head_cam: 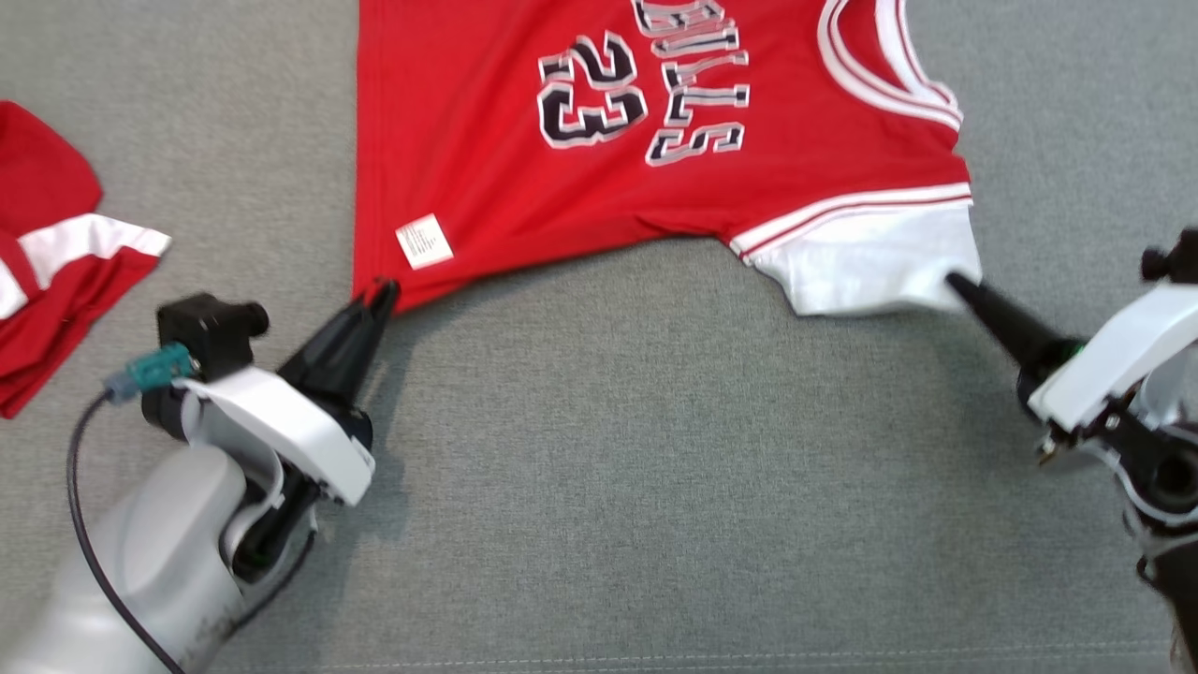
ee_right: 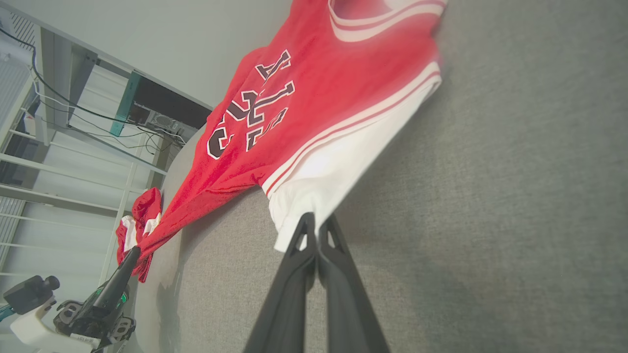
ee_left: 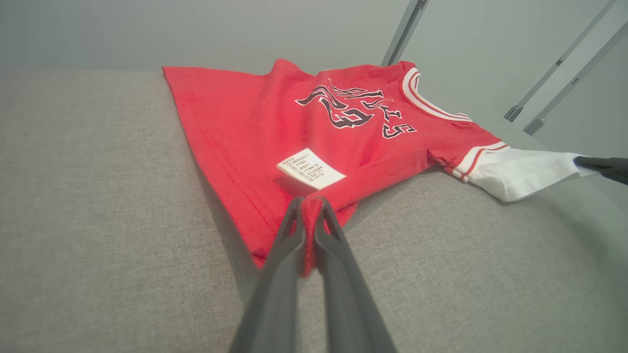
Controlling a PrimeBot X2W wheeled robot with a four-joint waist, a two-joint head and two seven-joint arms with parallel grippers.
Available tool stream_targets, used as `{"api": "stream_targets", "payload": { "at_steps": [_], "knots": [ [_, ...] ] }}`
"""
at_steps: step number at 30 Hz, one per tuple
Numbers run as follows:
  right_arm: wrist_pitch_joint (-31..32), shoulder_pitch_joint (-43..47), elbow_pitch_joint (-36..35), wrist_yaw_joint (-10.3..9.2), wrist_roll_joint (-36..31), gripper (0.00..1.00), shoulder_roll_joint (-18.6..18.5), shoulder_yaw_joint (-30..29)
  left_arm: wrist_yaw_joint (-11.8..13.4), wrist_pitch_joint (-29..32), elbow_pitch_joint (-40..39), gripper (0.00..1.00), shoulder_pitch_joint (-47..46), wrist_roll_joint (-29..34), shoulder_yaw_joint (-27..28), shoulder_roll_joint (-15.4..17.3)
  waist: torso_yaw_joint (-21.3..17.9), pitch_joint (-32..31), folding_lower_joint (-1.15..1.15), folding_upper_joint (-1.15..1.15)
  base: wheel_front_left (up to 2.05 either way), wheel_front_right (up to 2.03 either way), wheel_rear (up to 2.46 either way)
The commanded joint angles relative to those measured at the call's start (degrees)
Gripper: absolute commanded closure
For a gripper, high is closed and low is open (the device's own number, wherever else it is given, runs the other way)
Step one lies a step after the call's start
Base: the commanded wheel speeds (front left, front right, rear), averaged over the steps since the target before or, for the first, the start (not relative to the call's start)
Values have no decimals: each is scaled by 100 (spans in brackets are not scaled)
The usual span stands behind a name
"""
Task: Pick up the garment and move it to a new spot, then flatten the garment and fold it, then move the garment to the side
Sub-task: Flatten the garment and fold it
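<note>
The garment (head_cam: 524, 178) is a red jersey with the number 23, black-and-white lettering and a white sleeve, spread face up on the grey padded surface. My left gripper (head_cam: 382, 292) is shut on its near hem corner, just below a white care label (head_cam: 424, 241). In the left wrist view the fingers pinch the red hem (ee_left: 308, 230) of the garment (ee_left: 255, 122). My right gripper (head_cam: 955, 279) is shut on the edge of the white sleeve (head_cam: 870, 257). The right wrist view shows that pinch (ee_right: 316, 220) on the sleeve (ee_right: 314, 186), with the left gripper (ee_right: 133, 252) far off at lower left.
A second red-and-white garment (head_cam: 56, 253) lies crumpled at the left edge of the grey surface (head_cam: 655, 449); it also appears in the right wrist view (ee_right: 140, 228). Metal shelving and cables (ee_right: 73, 122) stand beyond the surface. Metal rails (ee_left: 564, 63) rise behind it.
</note>
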Motion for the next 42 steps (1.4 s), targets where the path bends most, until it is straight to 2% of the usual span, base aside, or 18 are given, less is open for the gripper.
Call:
{"api": "stream_targets", "payload": {
  "at_steps": [1, 7, 13, 21, 27, 36, 42],
  "knots": [
    [87, 197, -200, 28, 93, 100, -88, 108, -28, -51, -91, 100, 56, 90, 292, 194, 84, -202, 0, 0, 0, 0, 0],
    [539, 841, -517, 28, 419, 100, -158, 312, -28, -51, -142, 100, 718, 426, 576, -19, 120, -690, 0, 0, 0, 0, 0],
    [787, 1363, -632, 28, 539, 100, -288, 244, -28, -51, -143, 100, 1240, 512, 615, -26, 70, -1192, 0, 0, 0, 0, 0],
    [743, 1644, -872, 28, 772, 100, -323, -285, -28, -51, -267, 100, 1660, 371, 458, 377, 49, -1731, 0, 0, 0, 0, 0],
    [1230, 2078, -953, 28, 866, 100, -327, -364, -28, -51, -152, 100, 1910, 76, 7, 706, 62, -1949, 0, 0, 0, 0, 0],
    [1690, 2668, -1120, 28, 788, 100, -229, -599, -28, -51, 45, 100, 2071, -30, -225, 707, 109, -1925, 0, 0, 0, 0, 0],
    [2407, 3024, -1296, 28, 854, 100, -108, -800, -28, -51, 109, 100, 2210, -49, -399, 785, 104, -1954, 0, 0, 0, 0, 0]
  ]
}}
